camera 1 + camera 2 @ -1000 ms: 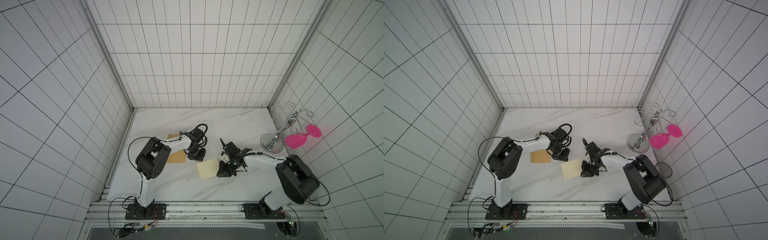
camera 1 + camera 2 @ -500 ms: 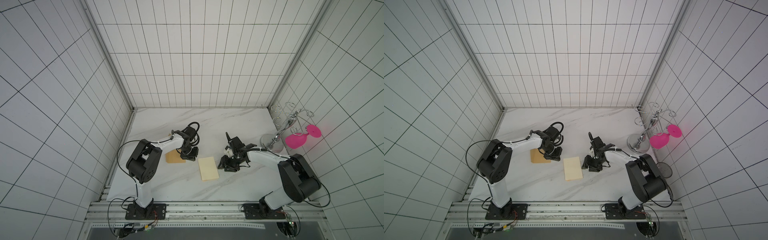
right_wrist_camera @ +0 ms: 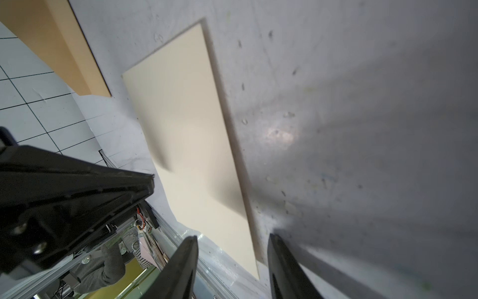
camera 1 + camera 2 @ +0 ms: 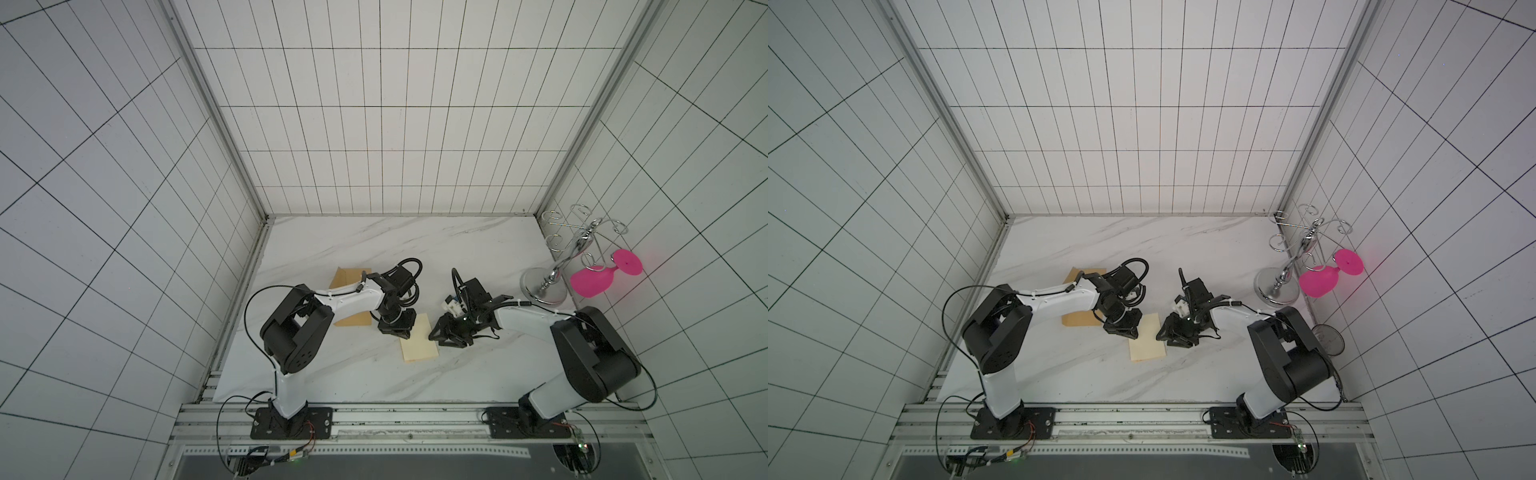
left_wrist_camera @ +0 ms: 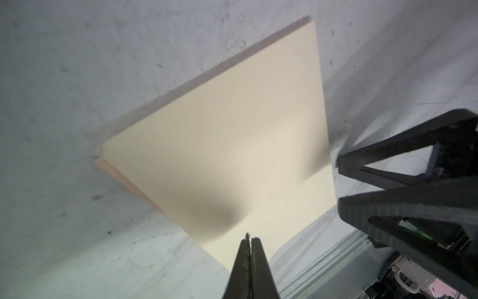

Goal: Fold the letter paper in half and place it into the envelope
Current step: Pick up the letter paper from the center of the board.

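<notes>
Cream folded letter paper [image 4: 419, 345] flat on marble table [image 4: 365, 374], outside tan envelope [image 4: 348, 277] nearby, left gripper [image 5: 250, 239] pressed together over one edge, right gripper [image 3: 232, 242] spread astride another.

Lab cell: gridded walls [image 4: 395, 124], aluminium base rail [image 4: 415, 420].

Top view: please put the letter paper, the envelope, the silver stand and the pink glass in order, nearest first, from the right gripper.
1. The letter paper, right beside the right gripper.
2. The envelope, beyond the paper, farther to the left.
3. The silver stand, far to the right.
4. The pink glass, just past the stand.
</notes>
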